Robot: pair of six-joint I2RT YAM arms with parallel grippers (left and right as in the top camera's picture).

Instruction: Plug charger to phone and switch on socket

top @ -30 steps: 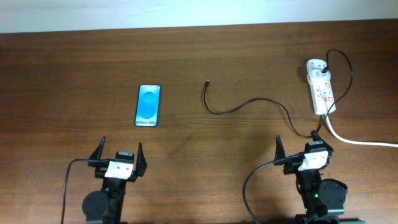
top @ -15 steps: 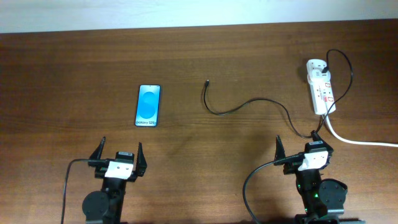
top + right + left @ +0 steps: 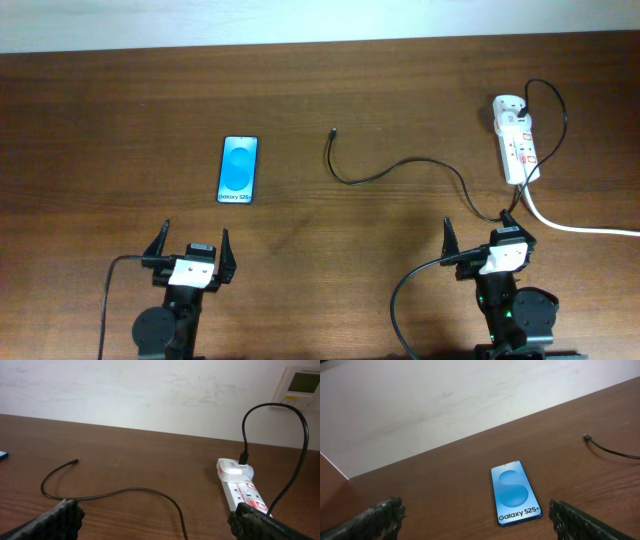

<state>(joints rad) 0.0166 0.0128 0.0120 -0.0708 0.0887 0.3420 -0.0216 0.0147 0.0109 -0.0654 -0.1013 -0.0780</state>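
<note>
The phone point(image 3: 239, 169) lies flat, blue screen up, on the wooden table left of centre; it also shows in the left wrist view point(image 3: 515, 492). The charger, a thin black cable point(image 3: 385, 174), curls across the middle, its free tip point(image 3: 333, 131) right of the phone; the tip shows in the right wrist view point(image 3: 75, 461). The white socket strip point(image 3: 517, 139) lies at the far right, with the cable's plug in a white adapter point(image 3: 234, 469). My left gripper point(image 3: 192, 252) is open, in front of the phone. My right gripper point(image 3: 482, 243) is open, in front of the socket.
A thick white cord point(image 3: 575, 226) runs from the socket strip off the right edge. A pale wall point(image 3: 150, 395) stands behind the table's far edge, with a wall panel point(image 3: 299, 385) at the upper right. The arms' own black cables point(image 3: 420, 290) trail near the front edge.
</note>
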